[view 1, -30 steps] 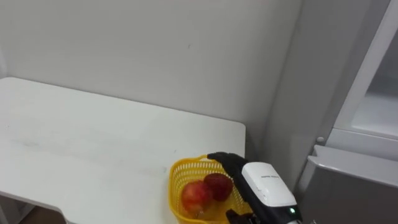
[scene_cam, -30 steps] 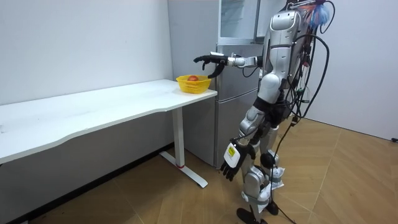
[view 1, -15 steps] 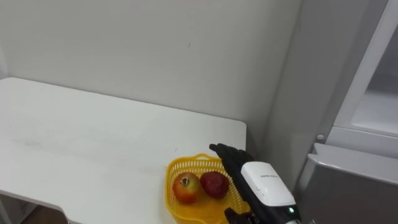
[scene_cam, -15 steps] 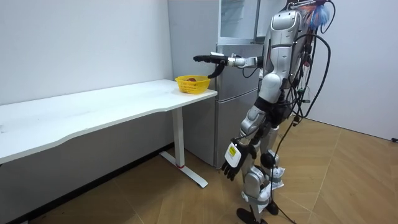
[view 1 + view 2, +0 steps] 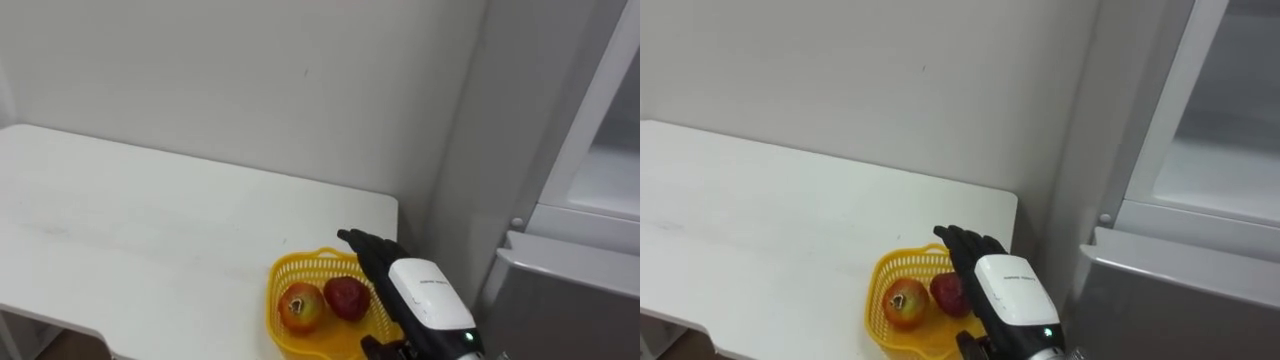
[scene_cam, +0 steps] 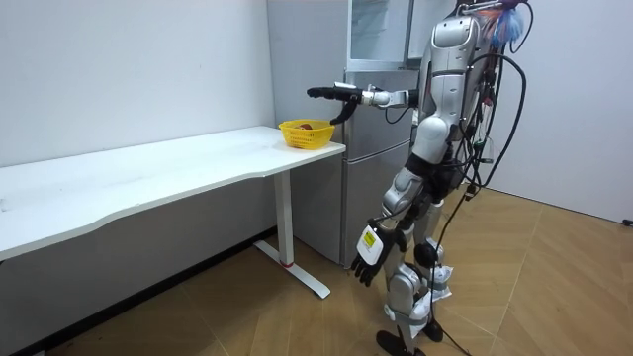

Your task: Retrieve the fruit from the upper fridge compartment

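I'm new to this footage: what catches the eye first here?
A yellow plastic basket holding two round red fruits sits at the corner of the white table, beside the grey fridge. The robot's right hand hovers above it, fingers straight, holding nothing.

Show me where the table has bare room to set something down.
The table is bare everywhere left of the yellow basket, back to the wall. Crowded: the right corner by the fridge, where the basket holds two fruits under the open right robot hand.
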